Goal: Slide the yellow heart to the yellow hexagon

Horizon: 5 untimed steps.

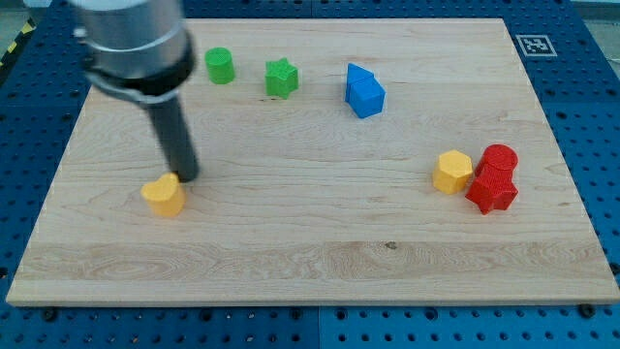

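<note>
The yellow heart (pixel 164 195) lies on the wooden board at the view's left. The yellow hexagon (pixel 452 172) lies far to the view's right, touching the red blocks. My tip (pixel 186 177) is down on the board just above and right of the yellow heart, touching or almost touching its upper right edge. The dark rod rises from there toward the view's top left, into the arm's grey body.
A green cylinder (pixel 220 66) and a green star (pixel 282 78) lie near the view's top. A blue block (pixel 364 91) lies right of them. A red cylinder (pixel 500 158) and a red star (pixel 492 190) sit right of the hexagon. The board (pixel 320 262) rests on blue pegboard.
</note>
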Each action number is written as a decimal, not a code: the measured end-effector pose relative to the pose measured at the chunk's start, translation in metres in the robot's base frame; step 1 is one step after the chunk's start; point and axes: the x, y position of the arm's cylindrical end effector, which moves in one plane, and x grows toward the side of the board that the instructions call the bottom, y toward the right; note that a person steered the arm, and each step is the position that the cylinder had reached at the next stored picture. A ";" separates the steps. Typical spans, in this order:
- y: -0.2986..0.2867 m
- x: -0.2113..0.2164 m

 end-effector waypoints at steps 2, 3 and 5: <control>0.015 0.038; 0.003 0.039; -0.047 0.075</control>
